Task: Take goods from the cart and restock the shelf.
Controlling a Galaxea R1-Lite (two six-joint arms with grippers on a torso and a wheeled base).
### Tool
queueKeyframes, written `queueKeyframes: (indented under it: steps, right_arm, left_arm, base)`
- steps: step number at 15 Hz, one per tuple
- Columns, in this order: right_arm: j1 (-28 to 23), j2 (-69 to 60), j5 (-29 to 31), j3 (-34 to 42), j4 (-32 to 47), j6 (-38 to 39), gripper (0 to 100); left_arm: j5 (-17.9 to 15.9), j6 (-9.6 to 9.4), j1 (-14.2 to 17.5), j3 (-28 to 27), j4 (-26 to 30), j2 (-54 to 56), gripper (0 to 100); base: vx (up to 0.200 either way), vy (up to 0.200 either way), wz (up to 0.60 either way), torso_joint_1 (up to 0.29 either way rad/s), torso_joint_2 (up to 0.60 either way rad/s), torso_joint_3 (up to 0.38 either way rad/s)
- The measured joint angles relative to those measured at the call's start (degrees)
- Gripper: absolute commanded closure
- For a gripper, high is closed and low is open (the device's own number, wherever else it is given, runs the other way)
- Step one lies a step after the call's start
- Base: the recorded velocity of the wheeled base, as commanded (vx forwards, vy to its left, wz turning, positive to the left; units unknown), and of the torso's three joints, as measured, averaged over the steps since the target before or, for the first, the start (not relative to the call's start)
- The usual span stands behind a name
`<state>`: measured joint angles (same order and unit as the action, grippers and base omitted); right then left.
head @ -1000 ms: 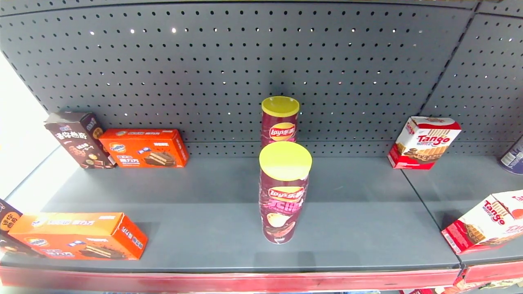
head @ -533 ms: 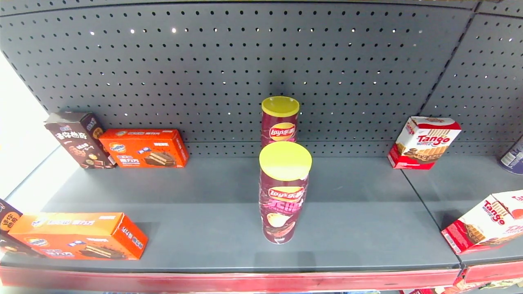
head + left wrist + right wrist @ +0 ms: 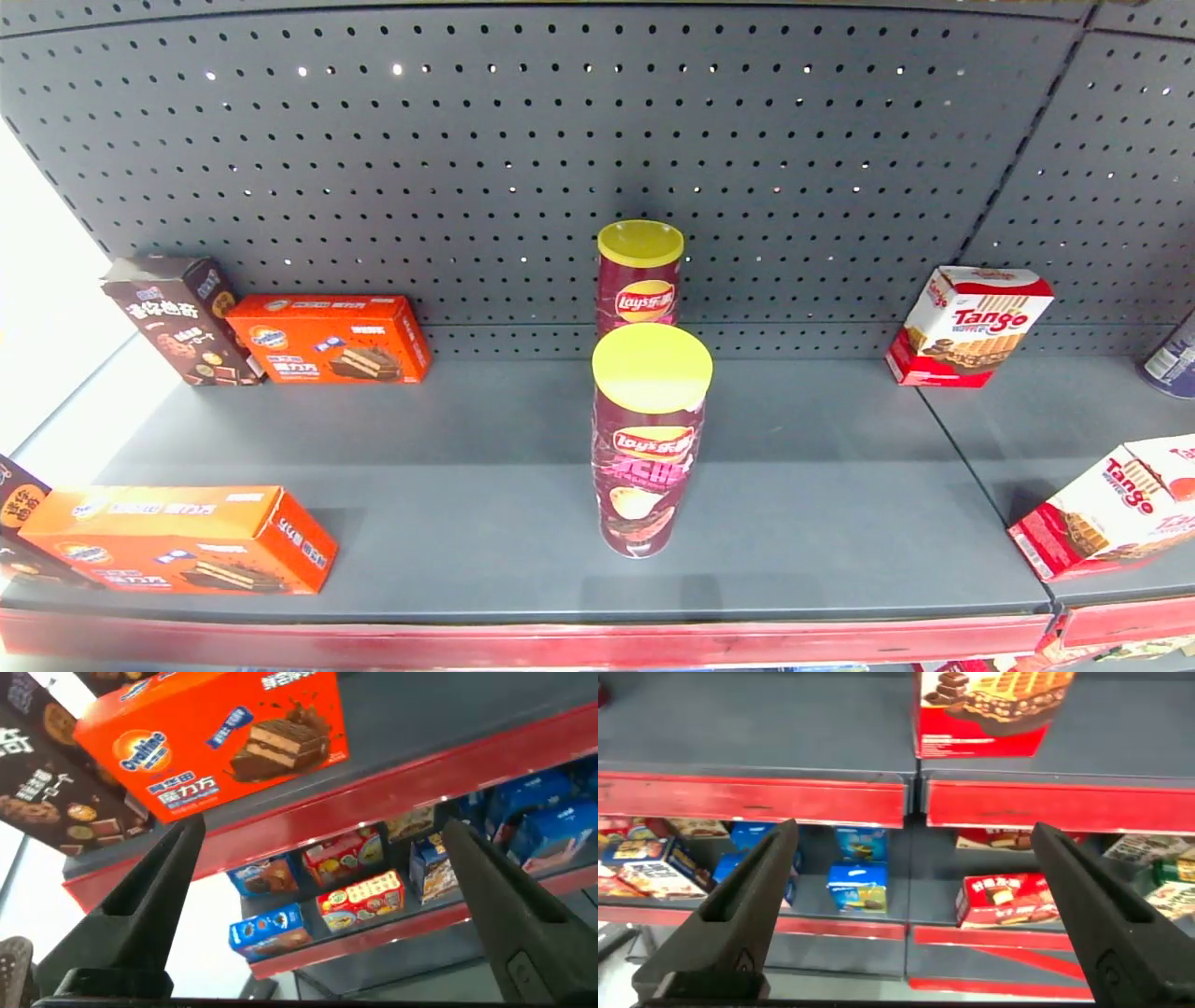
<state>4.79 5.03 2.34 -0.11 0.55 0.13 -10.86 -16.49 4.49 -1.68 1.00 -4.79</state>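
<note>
Head view is showing you the front maroon, yellow-lidded chip tube [image 3: 647, 448] standing upright on the grey metal shelf [image 3: 840, 504]; left gripper [image 3: 320, 826] and right gripper [image 3: 912, 829] are gaping wide.

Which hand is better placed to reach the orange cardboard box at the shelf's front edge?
Left. The left hand, open, faces the orange cardboard box close by; the right hand faces the red-and-white wafer box instead.

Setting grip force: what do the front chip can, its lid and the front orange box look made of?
The front chip can: likely a cardboard tube in glossy printed wrap; it shows sheen. The lid: probably plastic, smooth matte yellow. The front orange box: printed paperboard, with crisp folded edges.
</note>
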Motion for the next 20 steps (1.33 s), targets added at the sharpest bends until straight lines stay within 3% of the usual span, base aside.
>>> queueKeyframes:
  steps: [1,3,4,5,6,9,10,11,12,13,14,17,19,20]
  right_arm:
    - [-1.13,-0.07,0.34,0.00,-0.01,-0.02,0]
    - [-6.19,-0.46,0.69,0.01,-0.04,-0.04,0]
    - [-7.18,-0.68,0.69,0.06,-0.15,-0.18,0]
    - [-6.90,-1.12,0.41,0.06,-0.15,-0.27,0]
    - [-6.00,-1.90,0.00,0.06,-0.22,-0.29,0]
    - [-5.58,-4.02,-0.82,0.11,-0.30,-0.04,0]
    - [-5.58,-4.33,-0.84,0.11,-0.37,0.00,0]
    - [-5.53,-4.52,-0.84,0.11,-0.33,0.00,0]
    - [-5.53,-4.66,-0.78,0.11,-0.34,-0.11,0]
    - [-5.53,-4.74,-0.79,0.11,-0.37,-0.11,0]
    - [-5.52,-4.82,-0.78,0.11,-0.37,-0.13,0]
    - [-5.53,-4.88,-0.76,0.11,-0.37,-0.13,0]
    - [-5.52,-4.90,-0.78,0.11,-0.37,-0.13,0]
    - [-5.52,-4.92,-0.78,0.11,-0.39,-0.13,0]
  left_arm:
    - [2.33,0.11,0.05,-0.02,0.00,0.02,0]
    - [13.53,1.19,0.15,0.20,-0.98,0.02,0]
    - [18.32,2.76,0.13,0.61,-3.34,0.02,0]
    - [19.81,3.91,0.09,1.13,-4.72,0.02,0]
    - [16.14,4.40,0.05,1.39,-4.91,0.00,0]
    - [-5.14,5.69,0.00,0.72,-0.05,0.00,0]
    - [-7.01,5.90,0.05,0.01,1.89,0.00,0]
    - [-4.30,6.07,0.30,-0.40,1.95,-0.02,0]
    - [2.79,6.46,0.77,-0.43,1.78,-0.05,0]
    - [7.75,7.58,1.18,0.17,0.12,-0.05,0]
    - [9.28,8.20,1.51,0.91,-1.33,-0.05,0]
    - [4.52,8.84,1.16,1.55,-0.76,-0.06,0]
    - [4.99,8.73,0.46,1.58,-1.05,-0.09,0]
    - [7.09,8.47,0.41,1.61,-1.16,-0.06,0]
  base:
    - [0.000,0.000,0.00,0.000,0.00,0.000]
    - [0.000,0.000,0.00,0.000,0.00,0.000]
    - [0.000,0.000,0.00,0.000,0.00,0.000]
    - [0.000,0.000,0.00,0.000,0.00,0.000]
    - [0.000,0.000,0.00,0.000,0.00,0.000]
    - [0.000,0.000,0.00,0.000,0.00,0.000]
    - [0.000,0.000,0.00,0.000,0.00,0.000]
    - [0.000,0.000,0.00,0.000,0.00,0.000]
    - [0.000,0.000,0.00,0.000,0.00,0.000]
    - [0.000,0.000,0.00,0.000,0.00,0.000]
    - [0.000,0.000,0.00,0.000,0.00,0.000]
    - [0.000,0.000,0.00,0.000,0.00,0.000]
    - [0.000,0.000,0.00,0.000,0.00,0.000]
    - [0.000,0.000,0.00,0.000,0.00,0.000]
